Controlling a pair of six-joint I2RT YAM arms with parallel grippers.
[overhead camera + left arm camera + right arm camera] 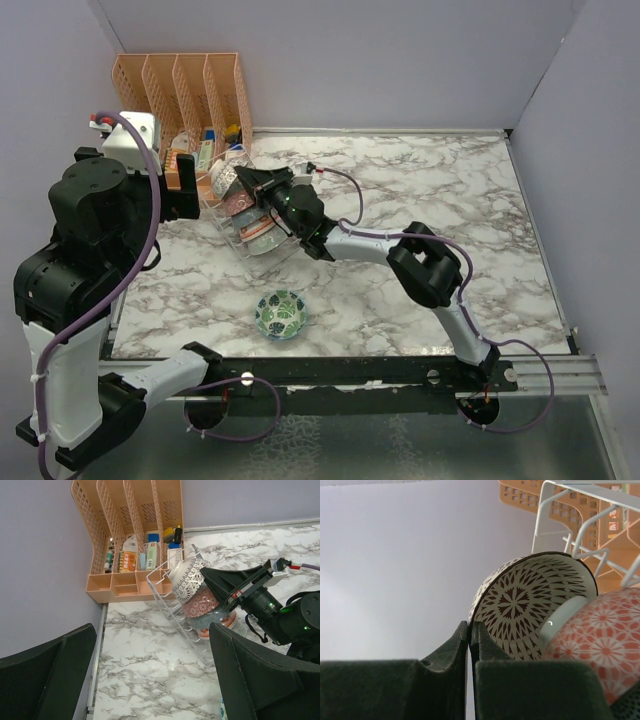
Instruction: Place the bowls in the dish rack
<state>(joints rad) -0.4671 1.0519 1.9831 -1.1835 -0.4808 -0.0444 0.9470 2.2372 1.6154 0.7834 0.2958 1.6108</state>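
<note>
The wire dish rack (262, 238) stands in front of the orange organizer and also shows in the left wrist view (165, 587). Three bowls stand on edge in it: the white lattice bowl (186, 577), a red-patterned bowl with a pale green inside (202, 604), and a red-rimmed one (227, 621). My right gripper (470, 630) is shut on the rim of the lattice bowl (530, 605) at the rack's far end. The green leaf bowl (281, 313) sits alone on the table, near the front. My left gripper (150, 680) is open and empty, raised at the left of the rack.
The orange slotted organizer (185, 85), holding small bottles and packets, stands in the back left corner right behind the rack. Walls close the left, back and right sides. The right arm (430, 265) stretches across the middle of the marble table (420, 190).
</note>
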